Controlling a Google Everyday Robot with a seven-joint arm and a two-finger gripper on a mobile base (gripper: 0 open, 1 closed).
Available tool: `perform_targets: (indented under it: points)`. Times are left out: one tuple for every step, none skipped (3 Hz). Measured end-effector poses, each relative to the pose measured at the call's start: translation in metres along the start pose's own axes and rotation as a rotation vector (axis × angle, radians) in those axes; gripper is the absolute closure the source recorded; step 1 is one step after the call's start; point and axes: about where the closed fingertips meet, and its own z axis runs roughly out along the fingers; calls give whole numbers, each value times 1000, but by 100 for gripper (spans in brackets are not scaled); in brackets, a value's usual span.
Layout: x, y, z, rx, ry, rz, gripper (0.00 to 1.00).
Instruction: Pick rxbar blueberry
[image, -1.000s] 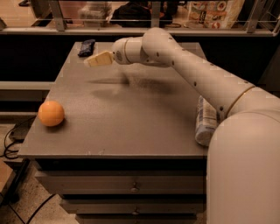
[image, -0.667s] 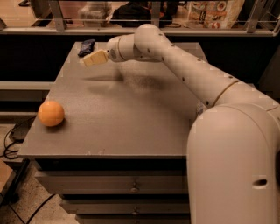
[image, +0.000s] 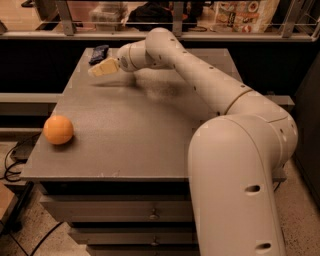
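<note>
The rxbar blueberry (image: 98, 54) is a small dark navy wrapped bar lying at the far left corner of the grey table (image: 130, 135). My gripper (image: 99, 70) reaches across the table from the right and hovers just in front of the bar, a little to its right, slightly above the tabletop. It is apart from the bar and holds nothing that I can see.
An orange ball (image: 58, 129) sits near the table's front left. My arm's large white body (image: 240, 180) fills the right side and hides that part of the table. A railing and shelves with goods run behind the table. Drawers are below the front edge.
The gripper has moved lower and closer to the bar at the far left corner. The arm's body has swung further in front, hiding the clear bottle that lay at the right.
</note>
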Motion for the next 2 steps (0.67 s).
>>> perform_targets:
  points:
    - [0,0,0,0,0,0,0]
    - [-2,1,7,4,-15,12,0]
